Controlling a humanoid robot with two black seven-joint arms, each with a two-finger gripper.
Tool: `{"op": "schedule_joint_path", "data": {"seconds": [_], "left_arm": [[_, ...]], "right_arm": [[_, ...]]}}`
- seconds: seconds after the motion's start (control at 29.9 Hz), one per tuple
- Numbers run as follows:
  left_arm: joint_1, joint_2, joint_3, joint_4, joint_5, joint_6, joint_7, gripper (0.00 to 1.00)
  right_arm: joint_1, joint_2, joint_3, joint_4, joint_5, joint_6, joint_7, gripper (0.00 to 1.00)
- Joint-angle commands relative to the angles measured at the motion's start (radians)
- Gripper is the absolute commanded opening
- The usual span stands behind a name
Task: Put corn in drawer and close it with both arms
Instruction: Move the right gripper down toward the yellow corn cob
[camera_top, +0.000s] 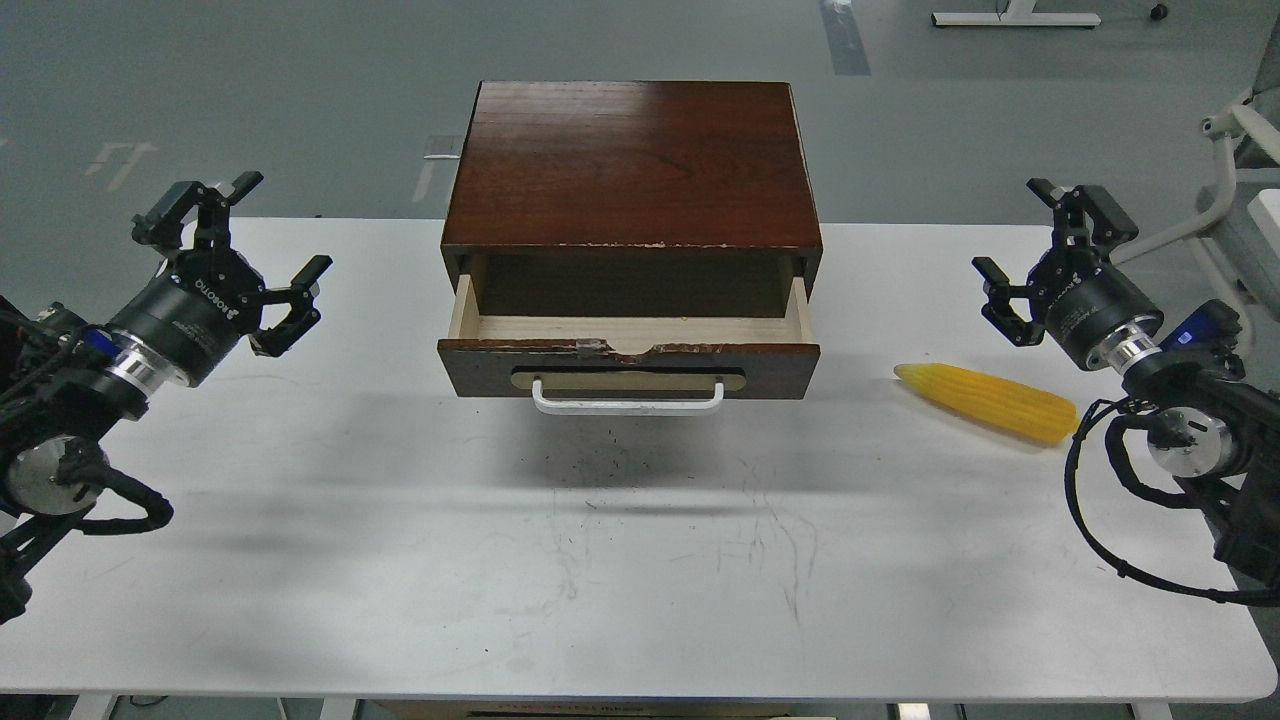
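The dark brown drawer (628, 366) is pulled partway out of the wooden cabinet (632, 165) at the table's middle back, its pale wood interior empty and its white bar handle (628, 401) facing me. The yellow corn (988, 402) lies flat on the table to the drawer's right, pale tip pointing left. My right gripper (1036, 240) hovers open well above and behind the corn, holding nothing. My left gripper (240, 240) is open at the far left, well clear of the drawer, with nothing between its fingers.
The white table (620, 570) stretches wide in front of the cabinet, with scuff marks near the middle. A white chair frame (1235, 150) stands off the table's right rear. Grey floor lies beyond the table.
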Motion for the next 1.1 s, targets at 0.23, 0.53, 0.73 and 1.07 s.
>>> {"op": "schedule_joint_path", "data": {"seconds": [0.23,0.53,0.73,1.07], "left_arm": [[0.001,-0.009,-0.001,0.001,0.001,0.000,0.006,0.99],[-0.012,0.002,-0.007,0.006,0.007,0.000,-0.001,0.99],[-0.026,0.039,-0.008,0.009,0.012,0.000,-0.003,0.99],[-0.039,0.031,-0.010,0.001,0.013,0.000,-0.006,0.99]], "right_arm": [[0.008,0.010,-0.002,-0.003,-0.002,0.000,0.000,1.00],[0.060,-0.010,-0.063,0.006,-0.032,0.000,0.000,1.00],[0.234,-0.098,-0.166,0.046,-0.215,0.000,0.000,1.00],[0.446,-0.242,-0.222,0.169,-0.770,0.000,0.000,1.00]]}}
